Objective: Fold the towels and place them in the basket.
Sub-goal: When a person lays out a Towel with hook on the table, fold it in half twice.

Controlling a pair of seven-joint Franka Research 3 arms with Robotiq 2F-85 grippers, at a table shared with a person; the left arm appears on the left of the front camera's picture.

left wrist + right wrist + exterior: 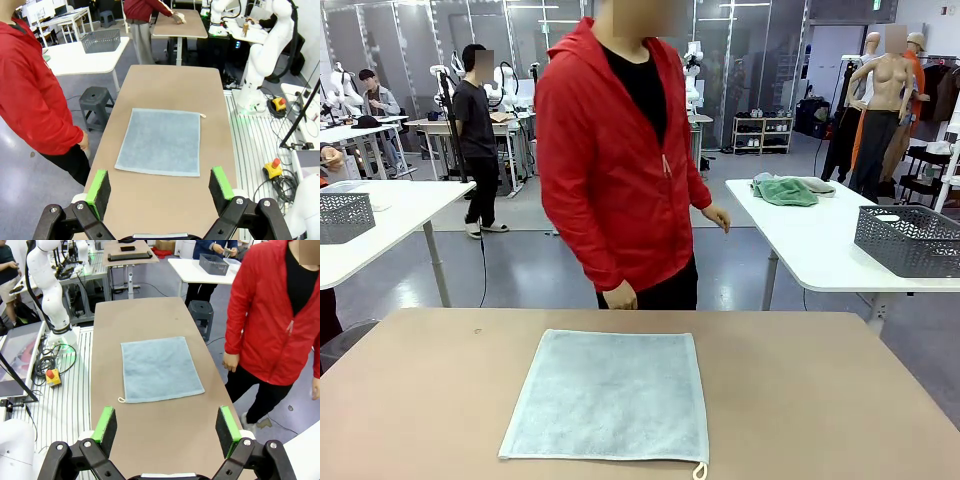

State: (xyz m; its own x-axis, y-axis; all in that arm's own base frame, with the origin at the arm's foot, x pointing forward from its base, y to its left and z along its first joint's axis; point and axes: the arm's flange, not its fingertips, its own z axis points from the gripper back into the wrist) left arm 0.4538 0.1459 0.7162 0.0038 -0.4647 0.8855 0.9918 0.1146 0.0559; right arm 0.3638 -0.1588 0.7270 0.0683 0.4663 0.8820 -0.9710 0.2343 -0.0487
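A light blue towel [610, 395] [162, 142] [160, 369] lies spread flat on the brown table [820, 400], with a small loop at its near right corner. My left gripper [160, 187] hangs open high above one end of the table, the towel well ahead of its green pads. Over the opposite end my right gripper [167, 423] is open too, nothing between its fingers. A crumpled green towel [785, 190] lies on the white table at the back right. A dark grey mesh basket [910, 240] stands on that same table.
A person in a red hoodie [610, 160] stands at the far edge of the brown table, one hand [620, 295] close to it. Another mesh basket [345, 215] sits on the white table at the left. A stool [97, 97] stands beside the table.
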